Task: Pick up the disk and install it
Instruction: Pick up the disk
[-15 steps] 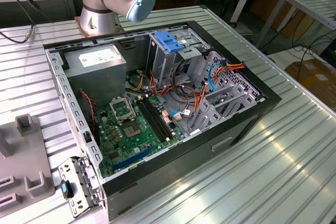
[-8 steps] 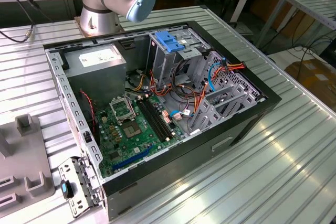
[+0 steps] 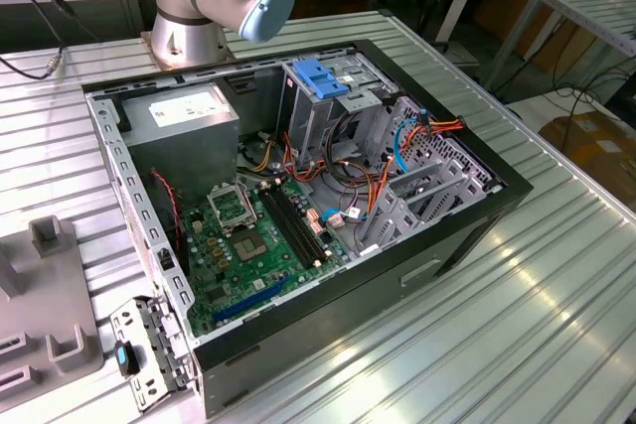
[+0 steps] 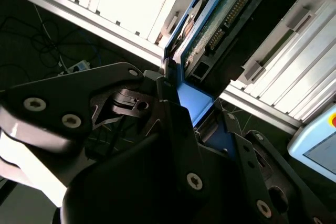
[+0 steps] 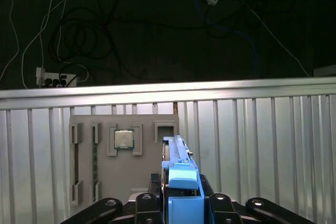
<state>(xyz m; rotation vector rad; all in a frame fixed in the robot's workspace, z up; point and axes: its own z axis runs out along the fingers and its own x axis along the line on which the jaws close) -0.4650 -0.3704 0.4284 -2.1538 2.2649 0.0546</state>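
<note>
Pincer [image 5: 182,203] clamped on the disk [image 5: 177,153], closed against its blue bracket [image 4: 193,100] from 2 sides in both wrist views. The disk stands on edge, long axis running straight out from the pincer, circuit board [image 4: 220,19] on 1 face. The grey tray [image 5: 123,182] lies beyond. The open computer case [image 3: 477,215] sits mid-frame in the exterior view, on the tabletop [image 3: 556,325].

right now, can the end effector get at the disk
Very likely yes: in both wrist views the end effector looks closed on the blue bracket of the disk, with nothing wedged between them.
</note>
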